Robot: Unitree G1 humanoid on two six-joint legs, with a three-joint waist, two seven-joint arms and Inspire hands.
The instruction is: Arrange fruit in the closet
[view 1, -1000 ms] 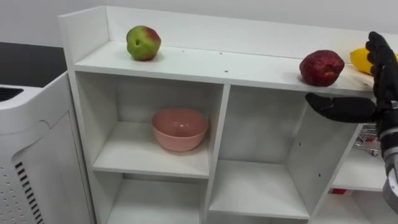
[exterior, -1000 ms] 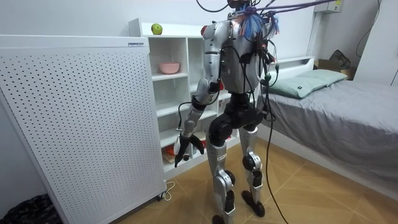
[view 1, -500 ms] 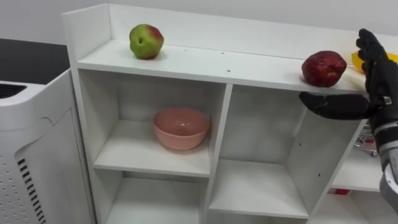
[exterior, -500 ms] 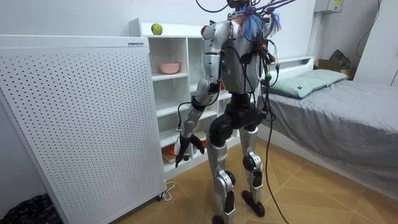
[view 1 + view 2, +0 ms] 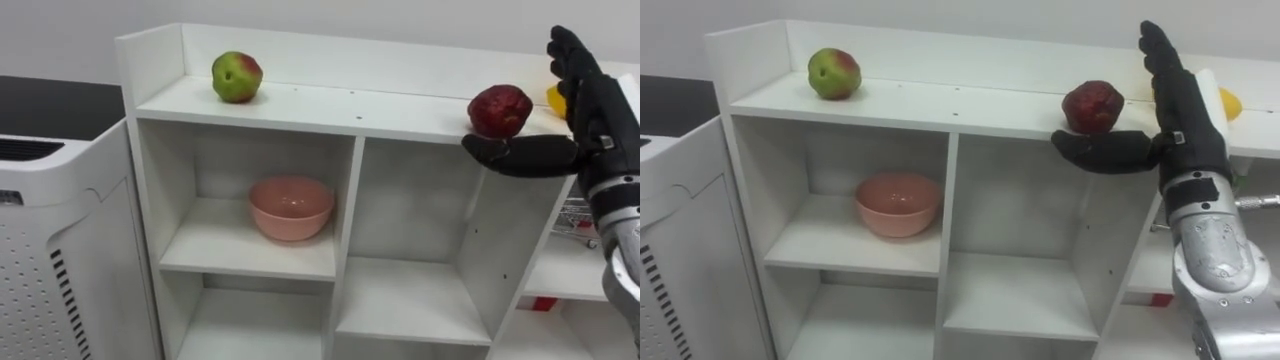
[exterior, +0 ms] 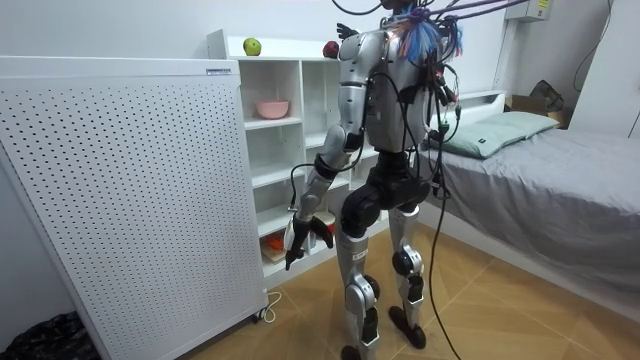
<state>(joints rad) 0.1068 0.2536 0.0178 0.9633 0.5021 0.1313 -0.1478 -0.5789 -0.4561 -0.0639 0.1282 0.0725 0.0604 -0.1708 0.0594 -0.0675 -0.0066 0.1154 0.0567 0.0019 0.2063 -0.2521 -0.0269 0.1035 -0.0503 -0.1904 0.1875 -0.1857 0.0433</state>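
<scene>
one red fruit [image 5: 1093, 106] — shelf-top [image 5: 970, 105], beside right hand [image 5: 1185, 115]

No lettering is showing clearly enough to be read. A small label [image 6: 222, 70] is sitting along the top edge of the white perforated panel [image 6: 130, 190], toward one o'clock of its face, its print too small to make out. A yellow tag [image 6: 541, 8] is hanging at the room view's one o'clock corner, and its marks are also illegible.
</scene>
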